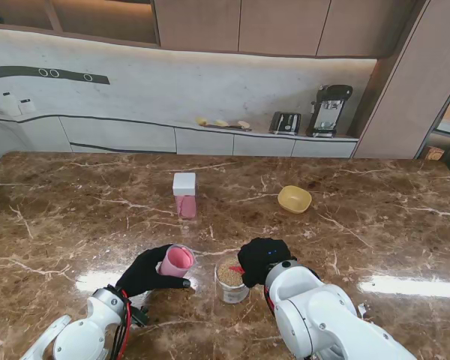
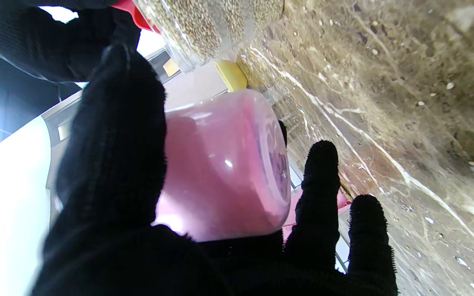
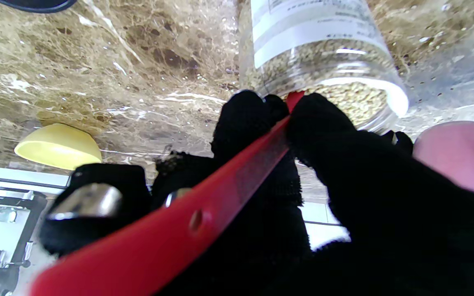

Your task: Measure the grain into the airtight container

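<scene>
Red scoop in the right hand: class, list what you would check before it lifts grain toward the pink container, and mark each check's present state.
1. Right hand grips red scoop: ok.
2. Scoop bowl loaded with grain: cannot tell, hidden by fingers.
3. Grain jar upright, open: ok.
4. Left hand holds pink container: ok.
5. Container mouth open toward jar: ok.
6. White-lidded pink container and yellow bowl out of the way: ok.

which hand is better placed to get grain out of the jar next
Right. The right hand already grips the red scoop at the mouth of the grain jar, while the left hand is occupied holding the pink container.
</scene>
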Tool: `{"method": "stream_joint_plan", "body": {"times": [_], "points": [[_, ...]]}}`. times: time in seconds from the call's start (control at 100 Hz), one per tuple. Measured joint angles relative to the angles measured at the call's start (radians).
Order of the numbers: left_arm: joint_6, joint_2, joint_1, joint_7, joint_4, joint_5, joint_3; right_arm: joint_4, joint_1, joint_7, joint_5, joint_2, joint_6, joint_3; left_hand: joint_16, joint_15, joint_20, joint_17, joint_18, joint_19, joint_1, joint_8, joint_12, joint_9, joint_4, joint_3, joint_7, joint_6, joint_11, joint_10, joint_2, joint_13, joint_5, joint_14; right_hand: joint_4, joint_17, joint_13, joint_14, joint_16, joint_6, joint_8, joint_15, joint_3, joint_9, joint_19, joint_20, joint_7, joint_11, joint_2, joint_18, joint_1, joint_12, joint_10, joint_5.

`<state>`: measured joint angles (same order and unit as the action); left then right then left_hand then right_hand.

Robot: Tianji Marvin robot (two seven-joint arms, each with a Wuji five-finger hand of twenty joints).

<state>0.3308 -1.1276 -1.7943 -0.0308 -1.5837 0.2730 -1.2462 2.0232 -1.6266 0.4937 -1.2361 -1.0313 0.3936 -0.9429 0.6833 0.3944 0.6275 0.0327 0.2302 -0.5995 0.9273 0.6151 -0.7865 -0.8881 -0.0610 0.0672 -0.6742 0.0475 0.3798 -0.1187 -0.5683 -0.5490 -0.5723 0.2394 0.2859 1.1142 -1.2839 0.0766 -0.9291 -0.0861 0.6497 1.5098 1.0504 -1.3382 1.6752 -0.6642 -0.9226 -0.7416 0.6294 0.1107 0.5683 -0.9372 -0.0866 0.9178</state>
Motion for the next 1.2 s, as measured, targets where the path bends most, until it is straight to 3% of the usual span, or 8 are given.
{"method": "stream_joint_plan", "body": {"times": [0.11, 0.23, 1.03, 1.2], "points": [[0.0, 0.0, 0.0, 0.0, 0.0, 0.001, 0.0, -0.007, 0.006, 0.003, 0.003, 0.0, 0.009, 0.0, 0.0, 0.0, -0.001, 0.0, 0.0, 0.001, 0.0, 0.0, 0.0, 0.0, 0.0, 0.0, 0.0, 0.0, 0.0, 0.0, 0.0, 0.0, 0.0, 0.0, 0.0, 0.0, 0.0, 0.0, 0.0, -0.006, 0.0, 0.001, 0.0, 0.0, 0.01, 0.0, 0.0, 0.0, 0.0, 0.0, 0.0, 0.0, 0.001, 0.0], [0.0, 0.0, -0.001, 0.0, 0.0, 0.002, 0.0, -0.012, 0.019, 0.007, 0.061, 0.003, 0.052, 0.003, 0.0, 0.0, -0.001, 0.0, 0.0, 0.002, 0.0, 0.0, 0.0, 0.0, 0.0, 0.0, 0.0, 0.0, 0.0, 0.0, 0.0, 0.0, 0.0, 0.0, 0.0, 0.0, 0.0, 0.0, 0.0, -0.007, 0.012, 0.001, 0.0, 0.0, 0.011, 0.0, -0.015, 0.0, 0.0, 0.0, 0.0, 0.0, 0.001, 0.0], [0.001, 0.0, -0.005, -0.009, 0.0, 0.006, -0.002, -0.032, 0.072, 0.045, 0.173, 0.016, 0.121, 0.01, 0.0, 0.0, -0.002, 0.001, 0.0, 0.013, 0.0, 0.0, 0.0, 0.001, 0.0, 0.008, 0.0, 0.0, 0.0, 0.0, -0.001, 0.001, 0.0, 0.0, 0.0, 0.001, 0.0, 0.0, -0.002, -0.001, 0.014, 0.018, 0.0, -0.004, 0.031, 0.0, -0.047, 0.004, 0.007, 0.0, -0.001, 0.0, 0.004, 0.001], [0.003, 0.0, -0.005, -0.009, 0.001, 0.006, -0.002, -0.032, 0.084, 0.047, 0.24, 0.023, 0.153, 0.012, 0.0, 0.0, -0.002, 0.001, 0.0, 0.014, -0.001, 0.0, 0.0, 0.001, 0.0, 0.008, 0.0, 0.0, 0.0, 0.0, -0.001, 0.001, 0.0, 0.0, 0.0, 0.002, -0.001, 0.0, -0.002, 0.004, 0.014, 0.024, 0.004, -0.009, 0.036, 0.0, -0.05, 0.001, 0.009, 0.0, -0.001, 0.0, 0.004, 0.001]]}}
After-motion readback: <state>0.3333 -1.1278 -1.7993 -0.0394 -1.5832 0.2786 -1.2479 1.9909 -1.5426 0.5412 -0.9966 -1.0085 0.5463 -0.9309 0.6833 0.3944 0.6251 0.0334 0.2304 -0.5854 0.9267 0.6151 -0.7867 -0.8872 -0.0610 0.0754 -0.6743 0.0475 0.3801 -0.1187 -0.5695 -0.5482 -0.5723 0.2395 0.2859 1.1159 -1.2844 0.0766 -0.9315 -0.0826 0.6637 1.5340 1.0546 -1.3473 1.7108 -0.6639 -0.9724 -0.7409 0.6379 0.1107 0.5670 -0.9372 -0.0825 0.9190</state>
